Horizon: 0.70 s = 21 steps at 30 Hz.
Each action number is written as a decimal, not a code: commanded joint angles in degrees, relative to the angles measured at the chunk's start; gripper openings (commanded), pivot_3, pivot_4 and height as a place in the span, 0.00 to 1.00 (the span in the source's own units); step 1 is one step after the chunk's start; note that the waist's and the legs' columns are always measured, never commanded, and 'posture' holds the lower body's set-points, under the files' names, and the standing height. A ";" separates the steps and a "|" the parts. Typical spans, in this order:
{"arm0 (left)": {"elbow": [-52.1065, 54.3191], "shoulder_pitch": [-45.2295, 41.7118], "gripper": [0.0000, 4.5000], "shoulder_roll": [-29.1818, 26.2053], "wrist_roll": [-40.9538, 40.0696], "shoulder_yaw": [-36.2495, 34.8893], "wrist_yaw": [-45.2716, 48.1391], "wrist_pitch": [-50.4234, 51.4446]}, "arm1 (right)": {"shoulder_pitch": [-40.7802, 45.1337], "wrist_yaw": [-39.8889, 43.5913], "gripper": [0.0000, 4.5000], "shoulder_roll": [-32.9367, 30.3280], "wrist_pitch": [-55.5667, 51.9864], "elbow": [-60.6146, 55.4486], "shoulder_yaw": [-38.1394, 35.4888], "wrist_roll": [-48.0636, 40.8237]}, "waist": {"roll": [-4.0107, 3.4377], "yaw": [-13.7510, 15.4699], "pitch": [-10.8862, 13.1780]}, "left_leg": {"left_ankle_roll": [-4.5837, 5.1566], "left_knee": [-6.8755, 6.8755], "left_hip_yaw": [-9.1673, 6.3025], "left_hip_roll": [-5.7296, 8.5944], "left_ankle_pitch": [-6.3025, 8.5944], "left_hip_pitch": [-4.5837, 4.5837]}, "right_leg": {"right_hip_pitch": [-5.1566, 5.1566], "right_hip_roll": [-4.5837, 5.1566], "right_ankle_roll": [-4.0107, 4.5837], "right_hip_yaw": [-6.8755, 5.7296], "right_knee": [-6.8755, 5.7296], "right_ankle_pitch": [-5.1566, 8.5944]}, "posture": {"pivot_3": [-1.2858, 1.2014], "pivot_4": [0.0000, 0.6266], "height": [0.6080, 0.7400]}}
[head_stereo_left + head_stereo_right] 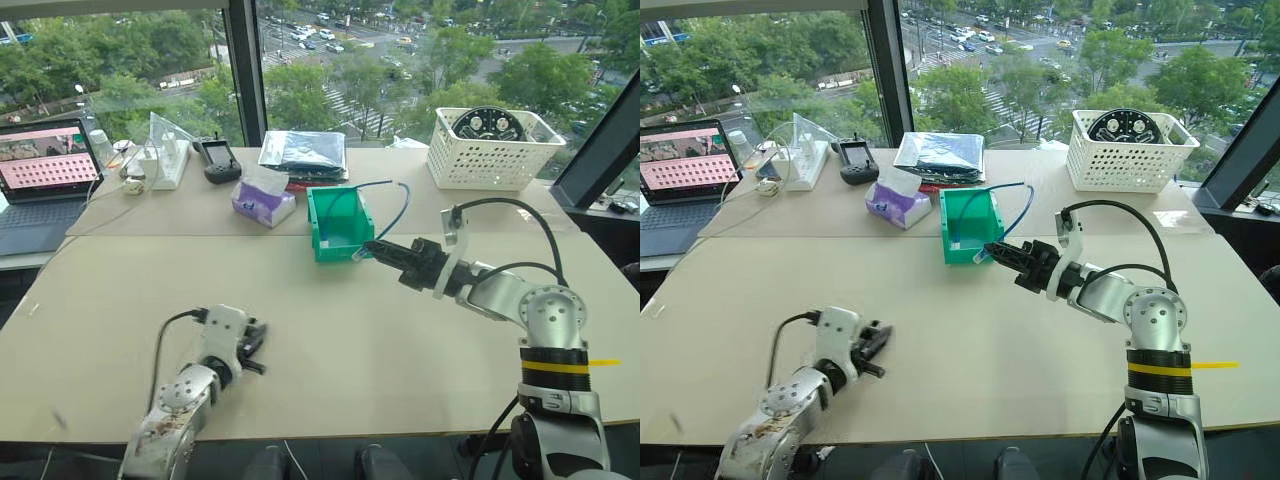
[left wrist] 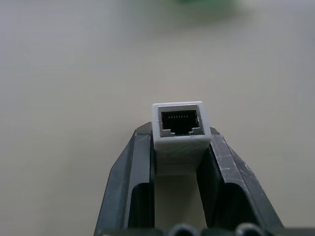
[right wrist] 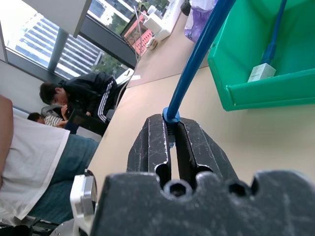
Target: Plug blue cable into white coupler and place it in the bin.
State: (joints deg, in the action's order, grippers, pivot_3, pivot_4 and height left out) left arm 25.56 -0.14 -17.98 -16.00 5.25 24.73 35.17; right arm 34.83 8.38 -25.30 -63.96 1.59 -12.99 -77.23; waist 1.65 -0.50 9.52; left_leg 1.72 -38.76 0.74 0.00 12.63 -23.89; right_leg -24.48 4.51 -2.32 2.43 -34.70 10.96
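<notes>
In the left wrist view my left gripper (image 2: 180, 140) is shut on the white coupler (image 2: 180, 124), whose dark socket faces the wrist camera. That gripper (image 1: 254, 350) hovers low over the near left of the table. My right gripper (image 1: 366, 250) is shut on one end of the blue cable (image 1: 404, 200), right at the front right corner of the green bin (image 1: 335, 250). From the fingers (image 3: 152, 142) the blue cable (image 3: 197, 54) arcs up and over into the bin (image 3: 256, 93), where a blue lead ends in a pale plug-like block (image 3: 261, 72).
A white lattice basket (image 1: 490, 150) stands at the back right. A purple tissue box (image 1: 262, 203), a dark bag (image 1: 303, 152), a black remote (image 1: 220, 158), a white power strip (image 1: 170, 165) and a laptop (image 1: 45, 170) line the back left. People sit beyond the table (image 3: 83, 98).
</notes>
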 commanded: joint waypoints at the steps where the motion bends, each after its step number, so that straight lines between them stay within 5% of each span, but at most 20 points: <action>1: -5.44 -10.50 0.15 -1.37 -1.34 3.44 7.46 -1.47 | -0.34 -0.46 0.00 -0.61 1.13 -4.56 -2.23 0.31 | 0.00 0.12 0.00 | 0.00 -0.02 0.00 0.01 -0.01 -0.03 | -0.04 -0.05 -0.06 -0.03 -0.01 0.04 | 0.52 0.24 1.00; 12: -26.65 -33.93 0.15 -8.37 5.62 17.60 27.56 -1.81 | -11.35 -9.80 0.00 4.08 5.55 -18.51 -2.79 3.52 | 0.00 -0.51 0.00 | 0.16 0.13 0.08 0.08 0.09 -0.04 | -0.07 -0.10 -0.31 -0.01 -0.06 -0.06 | 0.52 0.24 1.00; 21: -31.20 -39.60 0.15 -4.47 7.73 20.52 27.90 5.06 | -19.85 -17.51 0.00 12.01 8.93 -28.65 3.31 9.84 | -0.01 -0.49 0.00 | 0.16 0.10 -0.03 0.06 0.09 -0.09 | -0.16 -0.07 -0.45 0.05 -0.11 0.01 | 0.52 0.24 1.00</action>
State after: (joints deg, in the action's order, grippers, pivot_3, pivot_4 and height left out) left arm -5.45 -38.67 -23.01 -9.05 25.20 52.88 39.29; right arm 15.10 -8.08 -13.74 -56.75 -23.66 -10.01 -68.19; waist 1.64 -0.99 9.52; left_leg 1.88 -38.66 0.71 0.06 12.72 -23.97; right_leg -24.63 4.45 -2.77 2.48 -34.83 10.97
